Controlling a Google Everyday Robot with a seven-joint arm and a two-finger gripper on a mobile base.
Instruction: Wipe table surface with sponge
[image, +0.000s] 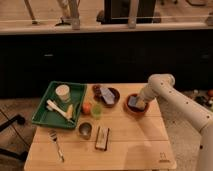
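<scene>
The pale wooden table surface (130, 145) fills the lower middle of the camera view. The dark-blue sponge (133, 102) lies in the orange bowl (136, 111) at the table's back right. My gripper (141, 103) comes in from the right on the white arm (175, 100) and reaches down into that bowl, right at the sponge. Whether it grips the sponge does not show.
A green tray (42, 111) with a white cup (62, 92) and utensils sits back left. A dark bowl (114, 100) holds a paler grey-blue piece (106, 92). A green cup (96, 110), a metal cup (85, 130) and a brown-and-white block (102, 138) lie mid-table, and a fork (56, 143) lies at the table's front left.
</scene>
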